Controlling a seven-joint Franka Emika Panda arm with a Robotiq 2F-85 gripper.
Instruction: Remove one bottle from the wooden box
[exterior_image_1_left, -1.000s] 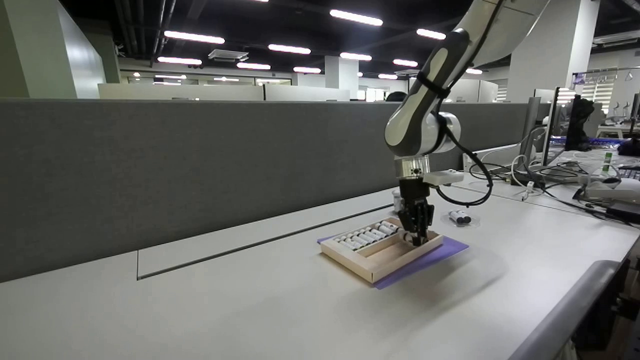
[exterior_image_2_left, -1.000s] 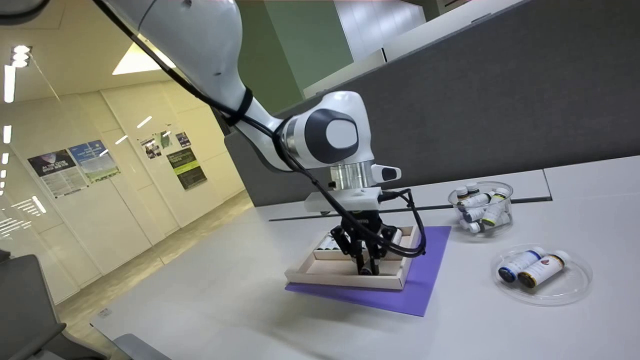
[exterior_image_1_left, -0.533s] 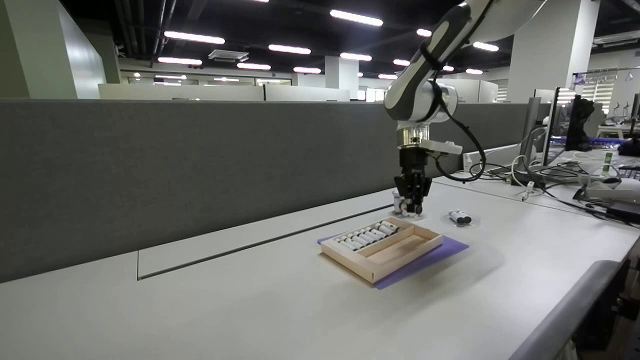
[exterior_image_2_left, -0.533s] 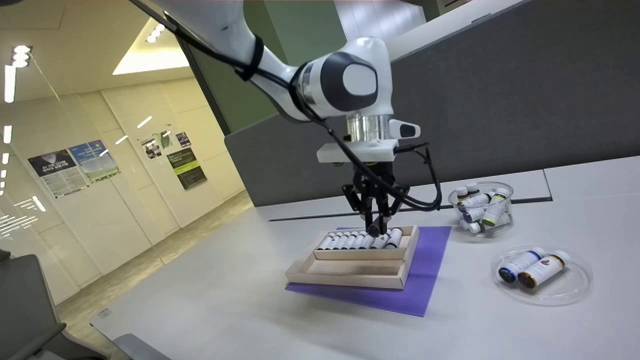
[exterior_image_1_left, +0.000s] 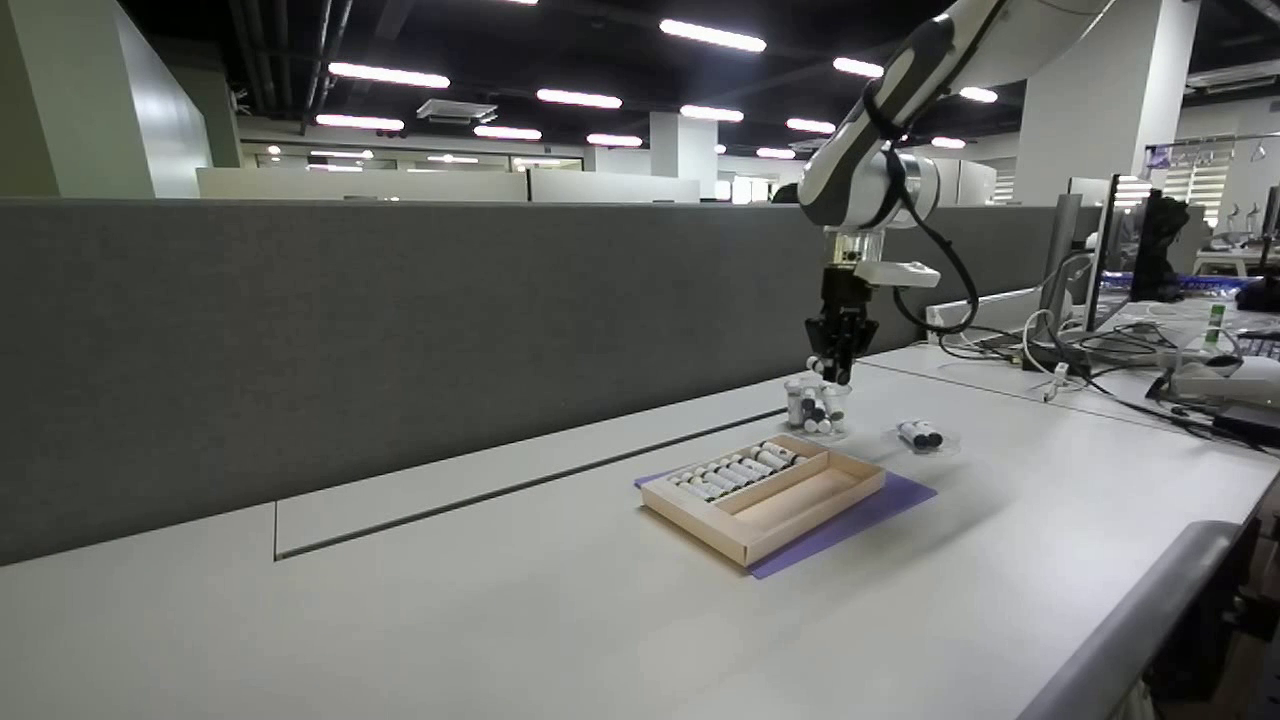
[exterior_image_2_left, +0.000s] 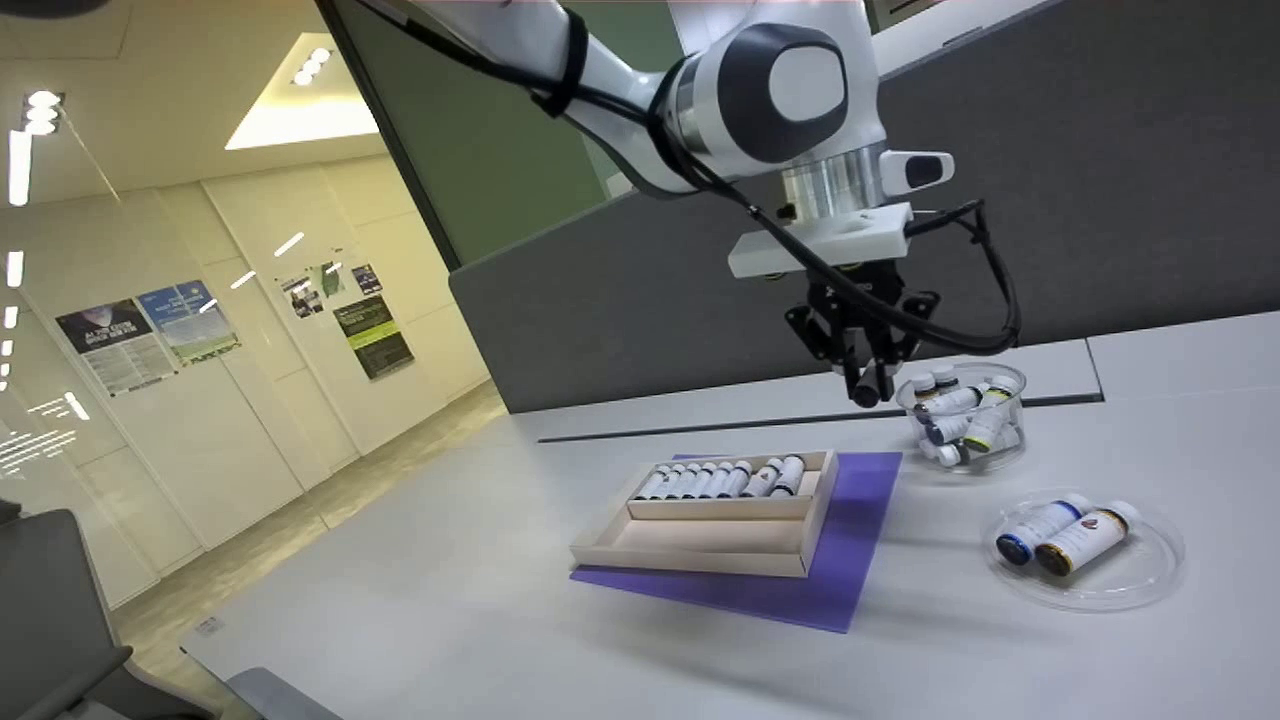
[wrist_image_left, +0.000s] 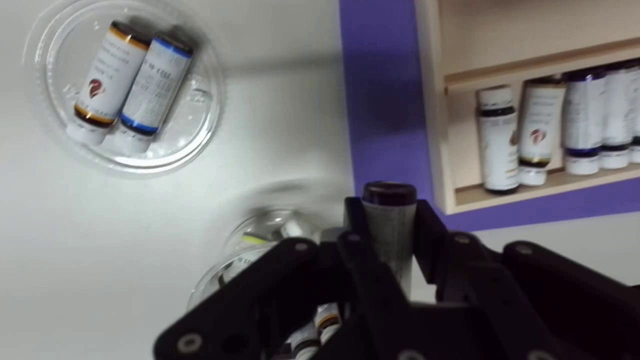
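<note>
My gripper (exterior_image_2_left: 868, 384) is shut on one bottle (exterior_image_2_left: 866, 392) and holds it in the air, off the box. The bottle lies about level, with a white label and a dark base, and shows between the fingers in the wrist view (wrist_image_left: 392, 225). In an exterior view the gripper (exterior_image_1_left: 838, 376) is above and behind the wooden box (exterior_image_1_left: 700, 522). The box (exterior_image_2_left: 690, 562) lies on the table, its front compartment empty. Its back compartment holds a row of white-labelled bottles (exterior_image_2_left: 715, 481). The box edge and some of these bottles (wrist_image_left: 500, 145) show in the wrist view.
A clear round cup (exterior_image_2_left: 1016, 405) full of bottles stands close by the gripper, lower than it. A clear shallow dish (exterior_image_2_left: 1130, 590) holds two bottles. A purple mat (exterior_image_2_left: 855, 540) lies under the box. A grey partition (exterior_image_2_left: 1080, 220) runs behind the table.
The gripper has lifted the bottle from the box's front compartment. It has moved up and back, towards the clear cup. The box, its row of bottles and the dish have not moved.
</note>
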